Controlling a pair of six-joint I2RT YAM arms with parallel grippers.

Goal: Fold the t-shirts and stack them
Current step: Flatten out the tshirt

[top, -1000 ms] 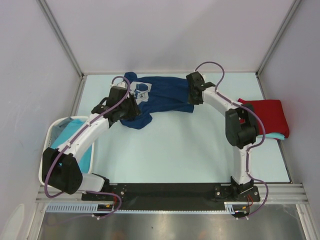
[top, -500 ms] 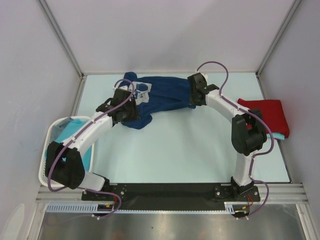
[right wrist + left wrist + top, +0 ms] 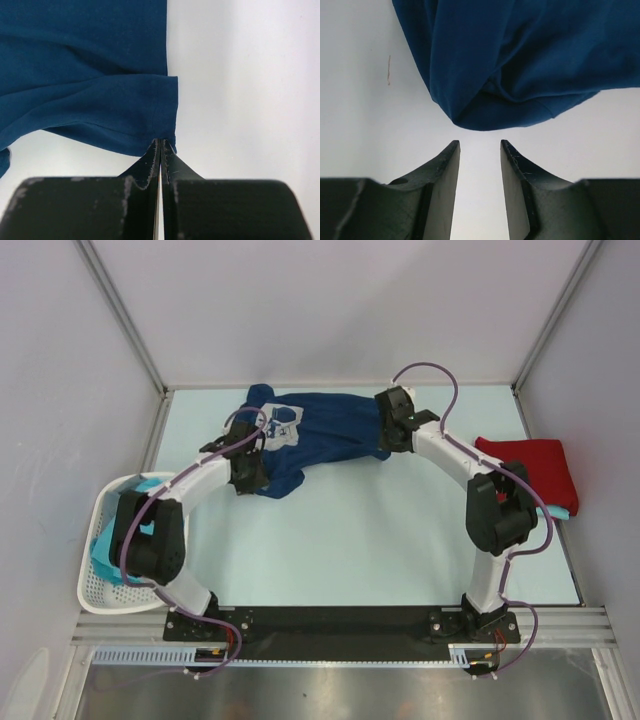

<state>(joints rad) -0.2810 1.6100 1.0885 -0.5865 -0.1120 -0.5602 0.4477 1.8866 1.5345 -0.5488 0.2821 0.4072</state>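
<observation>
A crumpled navy t-shirt (image 3: 325,435) is seen at the far side of the table (image 3: 380,530), its hem corner pinched in the clenched right gripper (image 3: 161,146). The left gripper (image 3: 480,150) is held parted and empty just short of it. 1 red t-shirt (image 3: 535,468) is laid at right.

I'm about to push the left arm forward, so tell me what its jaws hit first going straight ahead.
The navy t-shirt: its bunched edge lies dead ahead of the open left jaws, past a strip of bare table. Whether they would meet it or slide under is unclear.
</observation>
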